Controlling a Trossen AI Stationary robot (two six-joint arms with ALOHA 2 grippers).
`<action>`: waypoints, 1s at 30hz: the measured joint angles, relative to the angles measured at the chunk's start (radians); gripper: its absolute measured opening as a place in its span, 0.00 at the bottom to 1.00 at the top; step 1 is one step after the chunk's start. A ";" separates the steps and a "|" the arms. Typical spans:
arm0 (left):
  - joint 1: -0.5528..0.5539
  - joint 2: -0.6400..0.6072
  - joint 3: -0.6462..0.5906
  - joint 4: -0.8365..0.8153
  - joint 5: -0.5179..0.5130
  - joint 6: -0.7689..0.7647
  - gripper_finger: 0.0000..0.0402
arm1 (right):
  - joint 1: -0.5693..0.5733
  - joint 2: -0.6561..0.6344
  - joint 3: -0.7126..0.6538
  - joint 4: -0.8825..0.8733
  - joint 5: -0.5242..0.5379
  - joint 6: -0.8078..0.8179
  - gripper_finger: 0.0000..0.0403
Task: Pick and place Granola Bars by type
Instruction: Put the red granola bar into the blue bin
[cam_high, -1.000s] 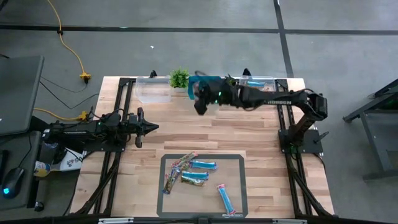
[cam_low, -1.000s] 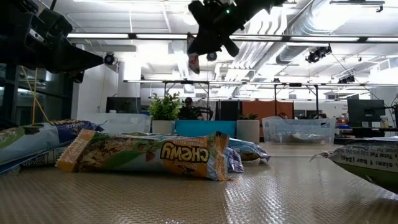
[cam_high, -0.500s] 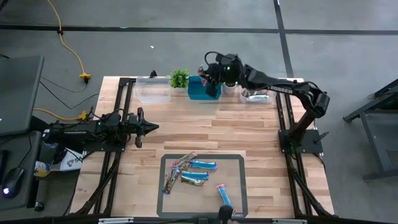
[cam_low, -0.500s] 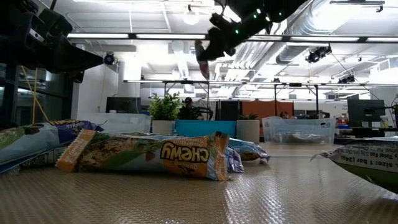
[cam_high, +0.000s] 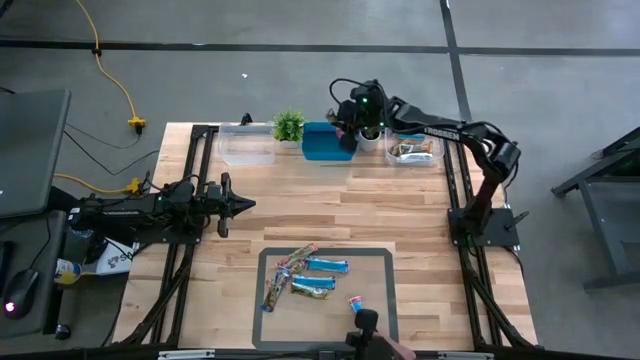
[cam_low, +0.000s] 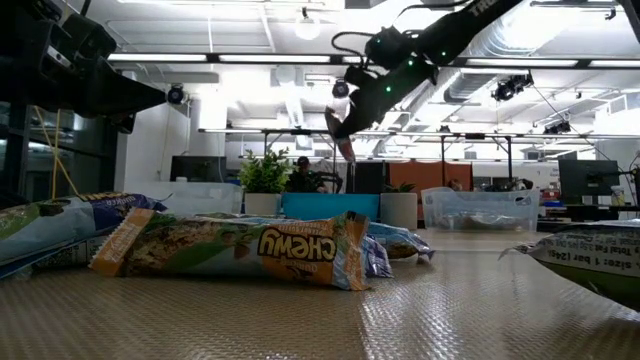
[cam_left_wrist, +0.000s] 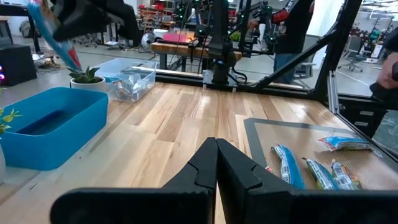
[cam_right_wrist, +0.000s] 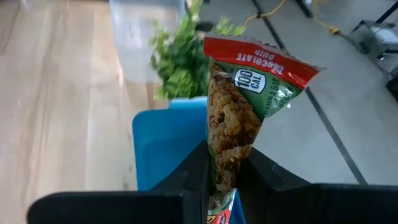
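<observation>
Grey concrete floor surrounds the pale wooden tabletop, which carries bins along its 12 o'clock edge and a grey mat at 6 o'clock. Right jaws are pinched narrow on a red-and-green chocolate-chip granola bar in a shiny wrapper, held upright. Over the last second this right gripper has shifted only slightly and now hangs high over the right end of the blue plastic bin, just beside a small white-potted plant. A clear plastic tub with wrapped bars sits toward 1 o'clock; the leafy green plant stands at 11 o'clock. Carrying looks nearly finished, with lowering and release judged next. Several granola bars remain on the mat. Left jaws are closed and empty, parked at 9 o'clock.
</observation>
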 joint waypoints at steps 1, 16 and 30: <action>0.000 0.000 0.000 0.000 0.000 0.000 0.00 | 0.000 0.005 0.000 -0.006 0.000 -0.001 0.13; 0.000 0.000 0.000 0.000 0.000 0.000 0.00 | 0.000 0.157 0.351 -0.438 0.031 -0.063 0.13; 0.000 0.000 0.000 0.000 0.000 0.000 0.00 | 0.029 0.561 0.896 -0.933 0.094 -0.234 0.13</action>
